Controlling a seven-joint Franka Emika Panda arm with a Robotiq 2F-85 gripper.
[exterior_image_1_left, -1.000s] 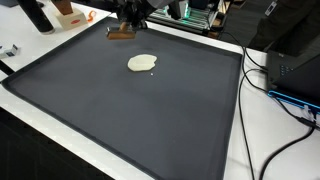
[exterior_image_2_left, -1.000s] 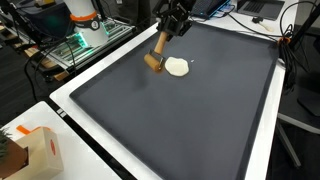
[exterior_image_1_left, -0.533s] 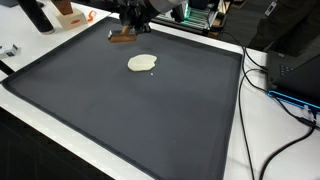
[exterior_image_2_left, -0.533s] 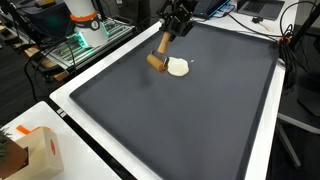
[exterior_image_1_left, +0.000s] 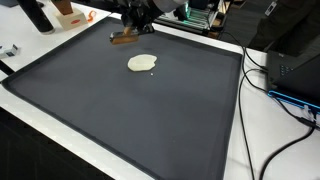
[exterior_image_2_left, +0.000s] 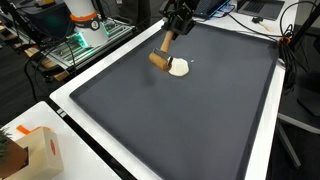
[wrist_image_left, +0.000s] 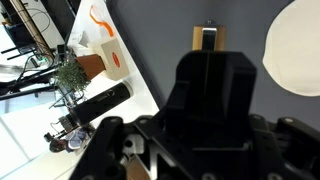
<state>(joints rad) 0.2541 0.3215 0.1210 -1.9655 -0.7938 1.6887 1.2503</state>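
My gripper (exterior_image_2_left: 172, 30) is shut on the upper end of a wooden-handled tool (exterior_image_2_left: 160, 56), which hangs tilted just above the dark mat (exterior_image_2_left: 190, 120). The tool's thick lower end is right beside a flat cream-coloured disc (exterior_image_2_left: 179, 68) lying on the mat. In an exterior view the gripper (exterior_image_1_left: 133, 14) holds the tool (exterior_image_1_left: 123, 38) at the mat's far edge, with the disc (exterior_image_1_left: 142, 63) a little nearer. In the wrist view the gripper (wrist_image_left: 208, 70) fills the lower half, the tool (wrist_image_left: 207, 40) sticks out beyond it and the disc (wrist_image_left: 295, 50) lies at the right edge.
The mat (exterior_image_1_left: 120, 110) covers a white table. A cardboard box (exterior_image_2_left: 35, 150) and a small plant (exterior_image_2_left: 8, 155) stand at one corner. A black bottle (exterior_image_1_left: 35, 14) and an orange-and-white box (exterior_image_1_left: 68, 14) stand beyond the mat. Cables (exterior_image_1_left: 270, 85) run along one side.
My gripper has shifted the wooden tool a little towards the disc. The disc has not moved.
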